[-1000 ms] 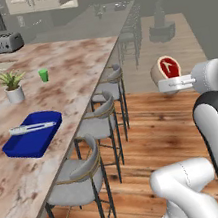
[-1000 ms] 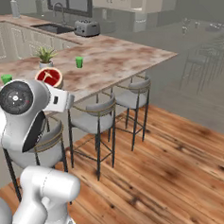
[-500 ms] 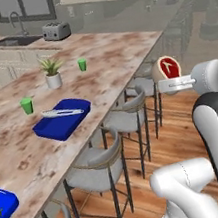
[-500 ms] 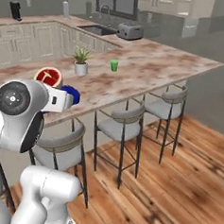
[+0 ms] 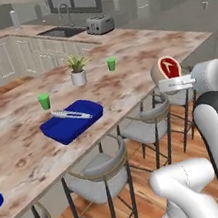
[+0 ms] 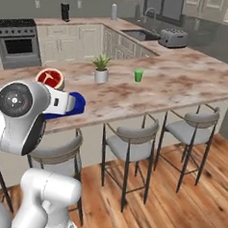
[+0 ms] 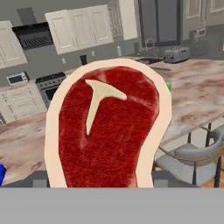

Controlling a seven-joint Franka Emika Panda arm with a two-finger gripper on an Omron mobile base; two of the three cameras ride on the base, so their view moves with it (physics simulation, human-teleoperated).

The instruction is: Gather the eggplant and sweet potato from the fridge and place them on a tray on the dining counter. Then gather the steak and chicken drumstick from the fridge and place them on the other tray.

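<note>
- The steak stands on edge in the gripper, held up in the air off the stool side of the dining counter; its flat face is grainy dark red with a pale T-shaped bone mark, and a smooth cream band of fat rims its rounded outline.
- The fingers are pinched on the lower edge of the steak, the jaws set fairly wide to fit the width of its narrow end; from the left base view the steak shows as a small red disc with a cream rim above the white wrist.
- The dining counter is a long slab of brown-and-cream marbled stone with a thin edge.
- On it lies a shallow rectangular blue tray with rounded corners, and a long silver utensil rests across the tray's top.
- Near the tray stand two small green cups, and between them a spiky green plant in a white pot.
- Stools with grey padded seats, curved backs and thin dark metal legs line the counter's near side over a glossy wood-plank floor.
- Beyond, cream panelled cabinets carry a sink and a silver toaster.
</note>
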